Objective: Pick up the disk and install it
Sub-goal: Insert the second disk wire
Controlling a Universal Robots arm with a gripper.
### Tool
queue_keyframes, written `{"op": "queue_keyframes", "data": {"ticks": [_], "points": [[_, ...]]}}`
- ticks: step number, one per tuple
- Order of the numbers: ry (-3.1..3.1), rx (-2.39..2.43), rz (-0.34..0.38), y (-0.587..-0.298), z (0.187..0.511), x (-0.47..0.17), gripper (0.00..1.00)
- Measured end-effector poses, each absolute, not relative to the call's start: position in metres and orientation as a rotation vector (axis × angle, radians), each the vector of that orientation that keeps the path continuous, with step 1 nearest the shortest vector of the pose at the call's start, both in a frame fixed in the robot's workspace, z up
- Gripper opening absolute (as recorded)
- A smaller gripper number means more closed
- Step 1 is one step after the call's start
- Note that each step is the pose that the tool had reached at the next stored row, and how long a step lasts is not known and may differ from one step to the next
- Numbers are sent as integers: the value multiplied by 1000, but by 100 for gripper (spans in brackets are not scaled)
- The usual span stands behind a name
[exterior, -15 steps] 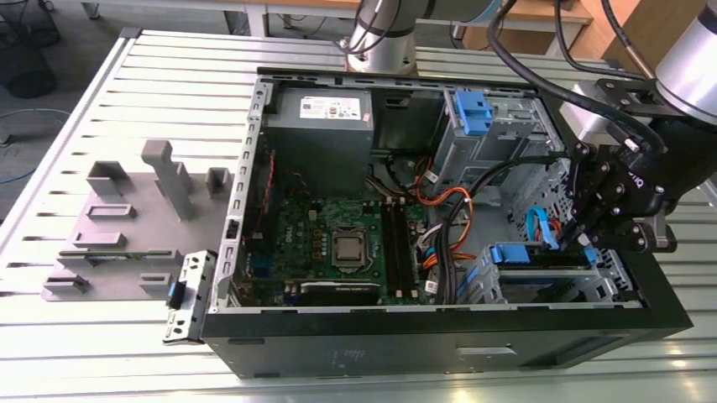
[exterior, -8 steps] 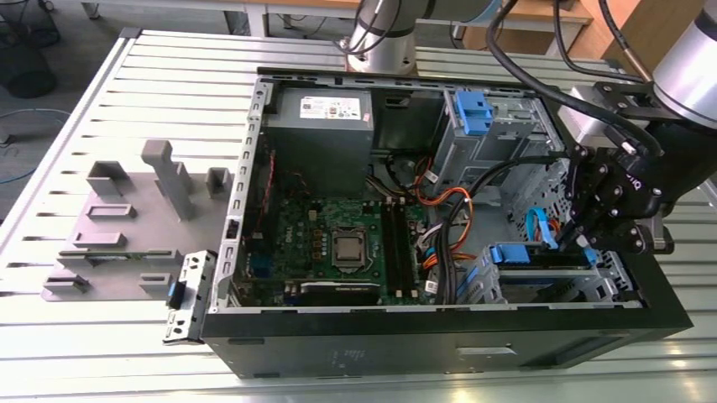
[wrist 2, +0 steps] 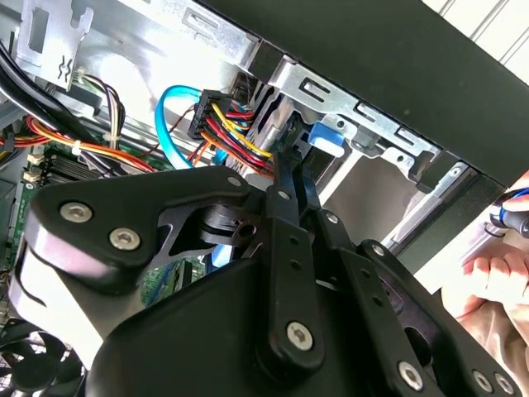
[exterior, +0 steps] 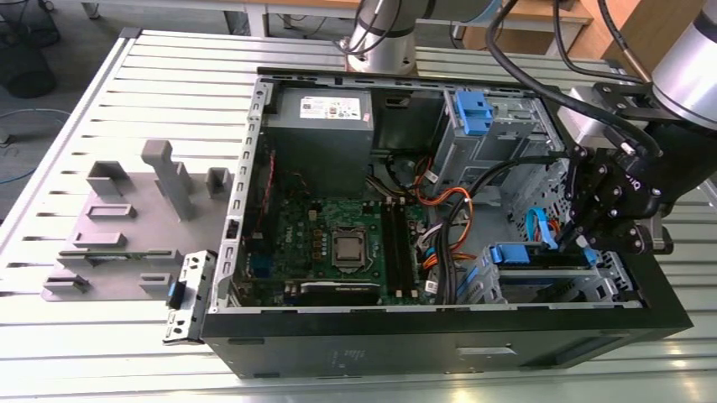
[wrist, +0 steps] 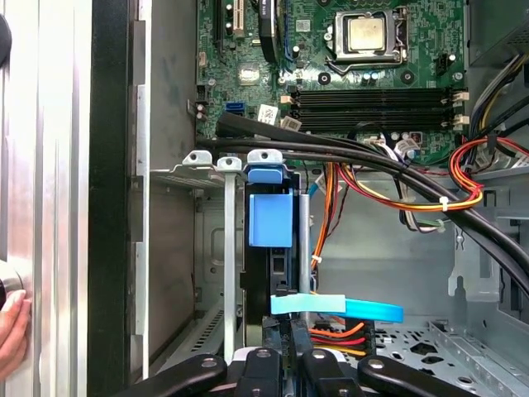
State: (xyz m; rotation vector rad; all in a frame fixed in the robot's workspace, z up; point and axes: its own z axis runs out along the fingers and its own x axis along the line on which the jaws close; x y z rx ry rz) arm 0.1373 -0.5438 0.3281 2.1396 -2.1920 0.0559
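Silver slats make up the table (exterior: 146, 336), and an open black computer case (exterior: 448, 344) lies on it across the middle of the exterior view. Inside the case sits a green board (exterior: 336, 235) with a shiny square chip. A grey box with a white sticker (exterior: 322, 113) sits above the board, toward the top of the frame. A grey stand (exterior: 134, 210) with posts rests on the table at the exterior view's left.

The black gripper (exterior: 610, 222) hangs over the case at the right side of that view. Its fingers (wrist: 289, 331) are close together, pinched on a light blue cable by the disk (wrist: 273, 248). The disk stands on its thin edge in a metal cage (wrist: 207, 240), down at the lower middle of the first wrist view, and a blue tab (wrist: 270, 217) sits on top of it. The light blue cable (wrist: 347, 308) and coloured wires lie just beside it.

A person's hand (wrist 2: 500, 289) shows at the right edge of the second wrist view, outside the case.
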Motion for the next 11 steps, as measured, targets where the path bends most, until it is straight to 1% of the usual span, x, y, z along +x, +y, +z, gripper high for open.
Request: {"op": "queue_keyframes", "data": {"ticks": [6,7,11], "points": [[-2192,2140,55,-544,328,137,17],[-2192,2140,55,-544,328,137,24],[-2192,2140,56,-544,331,137,24]]}}
